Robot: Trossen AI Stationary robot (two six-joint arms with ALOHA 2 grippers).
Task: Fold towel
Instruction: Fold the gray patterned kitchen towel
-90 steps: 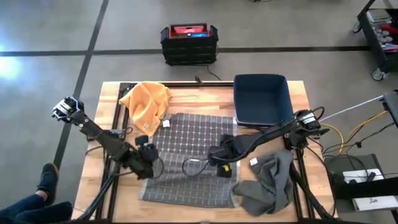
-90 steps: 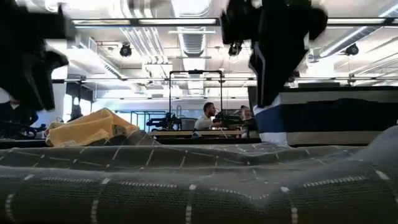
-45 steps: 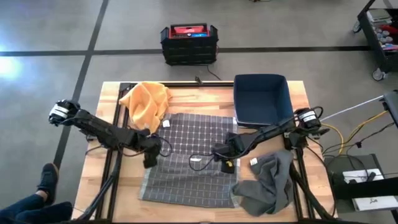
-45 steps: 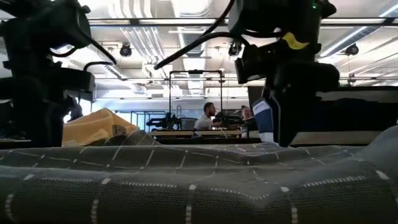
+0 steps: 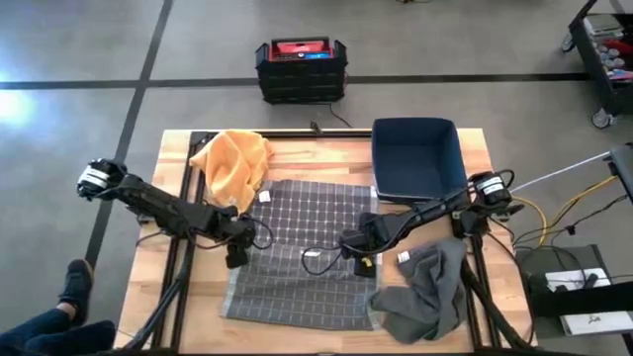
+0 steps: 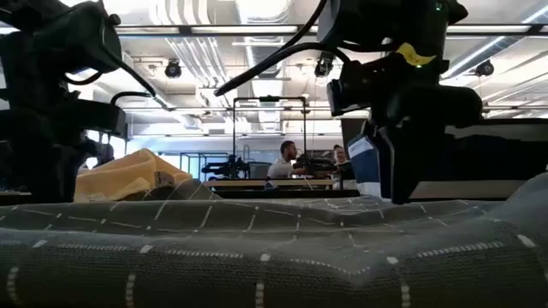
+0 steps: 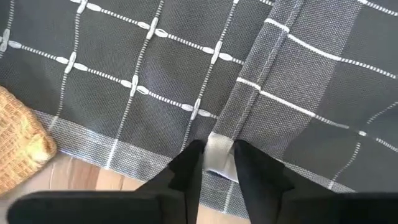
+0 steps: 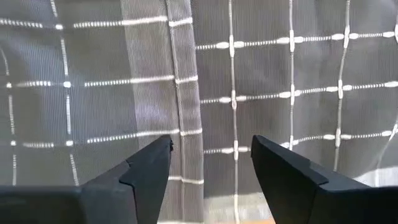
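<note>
Towel (image 5: pixel 302 252) flat, seemingly longer front-to-back

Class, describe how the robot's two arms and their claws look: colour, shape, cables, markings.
Both arms are dark, slim and jointed, with a pale fitting at each base and black cables looping near the wrists. The left claw has two black tapering fingers; the right claw has two wide, dark wedge-shaped ones. A yellow tag marks the right wrist.
</note>
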